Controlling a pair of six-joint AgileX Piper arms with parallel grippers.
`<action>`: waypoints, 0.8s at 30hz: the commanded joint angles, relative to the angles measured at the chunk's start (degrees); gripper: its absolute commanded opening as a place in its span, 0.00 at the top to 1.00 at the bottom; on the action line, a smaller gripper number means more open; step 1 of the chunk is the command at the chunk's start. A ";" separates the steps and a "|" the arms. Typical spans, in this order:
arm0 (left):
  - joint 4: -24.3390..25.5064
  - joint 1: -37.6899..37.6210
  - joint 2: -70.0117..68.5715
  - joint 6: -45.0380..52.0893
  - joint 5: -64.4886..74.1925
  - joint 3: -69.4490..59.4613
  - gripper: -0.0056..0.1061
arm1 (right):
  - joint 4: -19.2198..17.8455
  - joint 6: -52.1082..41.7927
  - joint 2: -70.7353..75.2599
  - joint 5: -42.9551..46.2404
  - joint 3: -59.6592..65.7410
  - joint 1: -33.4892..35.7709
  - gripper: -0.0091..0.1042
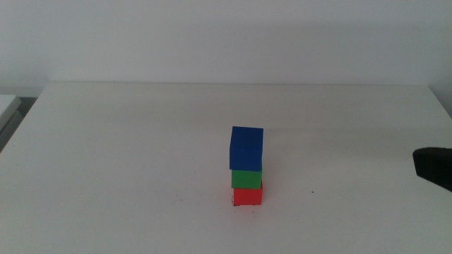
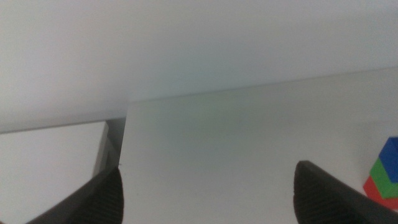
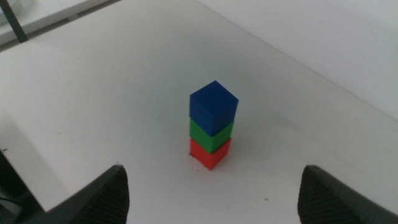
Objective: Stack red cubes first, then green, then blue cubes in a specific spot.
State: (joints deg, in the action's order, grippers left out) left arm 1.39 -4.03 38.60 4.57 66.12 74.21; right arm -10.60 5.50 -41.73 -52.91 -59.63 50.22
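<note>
the blue cube sits on the green cube, which sits on the red cube, a three-high stack on the white table, well apart from the right gripper, whose jaws stand wide open and empty, aimed at the stack. that arm shows only as a dark tip at the middle view's right edge. the left gripper, also spread open and empty, hangs high over bare table with the stack off to one side.

The red cube sits on the white table. The green cube rests squarely on it, and the blue cube tops the upright stack, turned slightly askew.
</note>
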 commanded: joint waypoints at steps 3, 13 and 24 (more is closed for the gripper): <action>0.18 0.06 -0.13 -0.32 0.53 -2.61 0.11 | 3.46 -0.25 0.41 3.04 3.34 -0.54 0.23; -1.72 0.06 -14.11 -0.32 -32.85 -34.01 0.11 | 11.99 -0.25 4.60 42.98 32.28 -12.54 0.23; -5.21 0.06 -27.32 -0.32 -55.62 -62.94 0.11 | 10.60 -0.25 26.65 43.86 49.19 -37.32 0.23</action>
State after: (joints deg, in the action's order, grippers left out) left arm -2.04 -4.03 12.56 4.57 14.01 13.66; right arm 0.71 5.50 -18.59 -9.79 -12.17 15.98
